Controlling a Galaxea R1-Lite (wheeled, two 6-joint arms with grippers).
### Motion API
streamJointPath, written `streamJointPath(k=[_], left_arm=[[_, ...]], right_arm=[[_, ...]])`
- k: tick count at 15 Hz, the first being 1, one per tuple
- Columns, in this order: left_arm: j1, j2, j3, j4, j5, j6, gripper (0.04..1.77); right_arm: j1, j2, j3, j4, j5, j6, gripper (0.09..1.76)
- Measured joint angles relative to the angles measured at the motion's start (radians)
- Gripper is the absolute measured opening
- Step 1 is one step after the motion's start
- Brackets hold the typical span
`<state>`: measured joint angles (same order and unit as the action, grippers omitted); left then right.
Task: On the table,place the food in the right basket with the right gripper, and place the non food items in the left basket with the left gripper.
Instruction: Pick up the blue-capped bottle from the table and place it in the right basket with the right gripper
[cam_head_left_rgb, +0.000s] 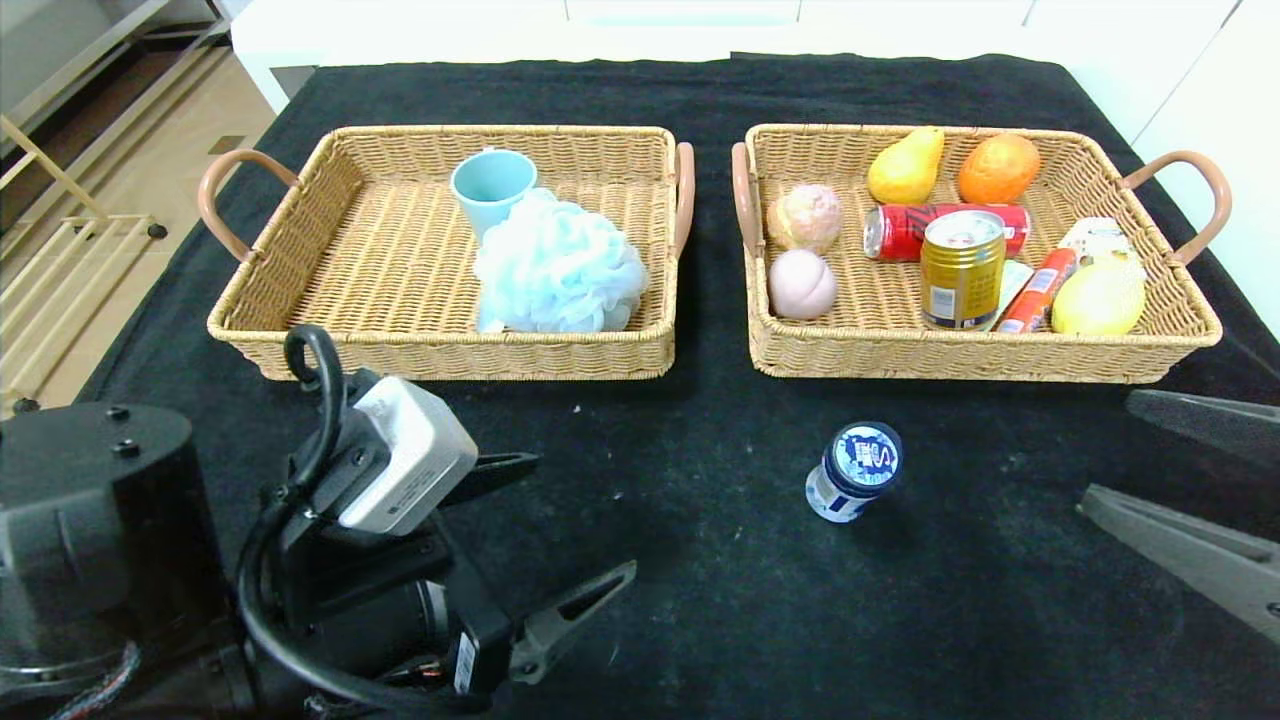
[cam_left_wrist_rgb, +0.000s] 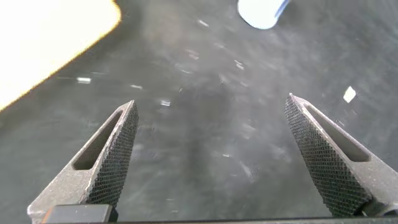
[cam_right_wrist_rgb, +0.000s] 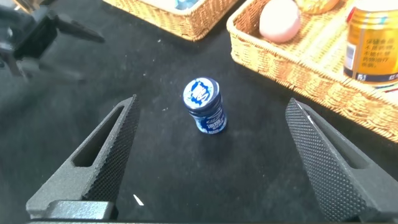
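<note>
A small blue-and-white bottle (cam_head_left_rgb: 853, 472) stands upright on the black cloth in front of the right basket (cam_head_left_rgb: 1190, 320); the right wrist view shows it (cam_right_wrist_rgb: 204, 106) just ahead of my right gripper (cam_right_wrist_rgb: 212, 101). That gripper (cam_head_left_rgb: 1105, 448) is open and empty at the right edge, right of the bottle. My left gripper (cam_head_left_rgb: 585, 515) hovers open and empty at the near left, with the bottle (cam_left_wrist_rgb: 261, 12) far ahead of its fingers (cam_left_wrist_rgb: 118, 143). The left basket (cam_head_left_rgb: 300, 250) holds a teal cup (cam_head_left_rgb: 492, 185) and a pale blue bath pouf (cam_head_left_rgb: 558, 265).
The right basket holds a pear (cam_head_left_rgb: 905, 168), an orange (cam_head_left_rgb: 998, 168), a red can (cam_head_left_rgb: 900, 232), a gold can (cam_head_left_rgb: 962, 268), a pink peach (cam_head_left_rgb: 801, 284), a bun (cam_head_left_rgb: 806, 216), a sausage stick (cam_head_left_rgb: 1038, 290) and a lemon (cam_head_left_rgb: 1098, 296). The table's edges run along both sides.
</note>
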<state>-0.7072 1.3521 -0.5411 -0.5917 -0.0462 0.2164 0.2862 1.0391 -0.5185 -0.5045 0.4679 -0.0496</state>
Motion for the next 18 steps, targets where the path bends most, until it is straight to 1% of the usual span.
streamJointPath(k=[2, 5, 12, 14, 15, 16, 17, 18], left_arm=[[0.035, -0.016, 0.036, -0.044, 0.003, -0.002, 1.7], [0.071, -0.032, 0.037, -0.047, 0.001, -0.003, 1.71], [0.085, -0.041, 0.028, -0.045, -0.002, -0.004, 1.71], [0.084, -0.042, 0.026, -0.046, -0.002, -0.004, 1.71], [0.084, -0.042, 0.026, -0.043, -0.003, -0.004, 1.71], [0.084, -0.04, 0.026, -0.041, -0.004, -0.003, 1.71], [0.083, -0.039, 0.026, -0.04, -0.004, -0.003, 1.71], [0.083, -0.037, 0.024, -0.039, -0.004, -0.004, 1.72]], right_arm=[[0.0, 0.013, 0.002, 0.0, -0.001, -0.002, 1.71], [0.0, 0.03, 0.002, -0.001, -0.001, -0.002, 1.71], [0.0, 0.06, -0.005, -0.006, -0.007, 0.0, 1.71], [0.0, 0.074, -0.033, 0.011, -0.02, 0.007, 1.71], [0.003, 0.083, -0.059, 0.039, -0.041, 0.009, 1.71], [0.011, 0.093, -0.099, 0.097, -0.071, 0.01, 1.71], [0.027, 0.102, -0.155, 0.195, -0.12, 0.011, 1.71], [0.053, 0.112, -0.22, 0.298, -0.189, 0.018, 1.71]])
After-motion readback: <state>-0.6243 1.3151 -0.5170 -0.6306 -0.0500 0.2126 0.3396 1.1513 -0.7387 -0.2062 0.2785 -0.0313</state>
